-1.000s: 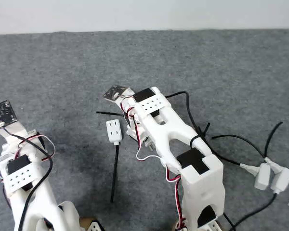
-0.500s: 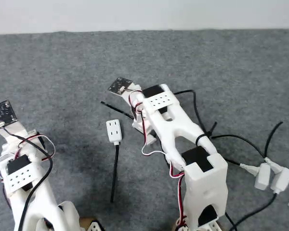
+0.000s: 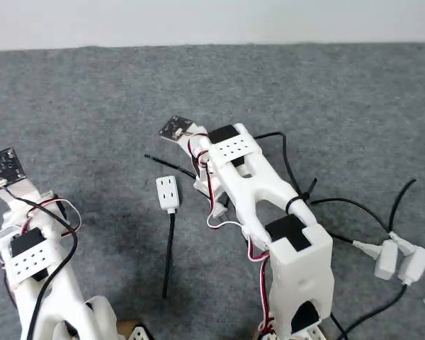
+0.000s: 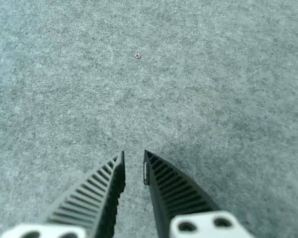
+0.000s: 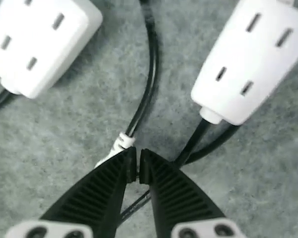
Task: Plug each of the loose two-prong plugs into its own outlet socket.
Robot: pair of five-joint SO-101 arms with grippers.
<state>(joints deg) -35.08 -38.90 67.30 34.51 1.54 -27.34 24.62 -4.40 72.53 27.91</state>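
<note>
Right wrist view: the right gripper [image 5: 137, 163] is shut next to a plug's white neck, just beside the outlet socket [image 5: 248, 64]. The left gripper [image 4: 134, 154], slightly spread and empty, hangs well apart from that socket.

Your bench [image 3: 354, 106] wears a grey, felt-like covering that fills nearly the whole high view. Look to the top edge of that frame and you see a pale wall [image 3: 212, 21] running as a strip across it. In the left wrist view you can spot a small round speck [image 4: 137, 55] lying on the grey covering.
</note>
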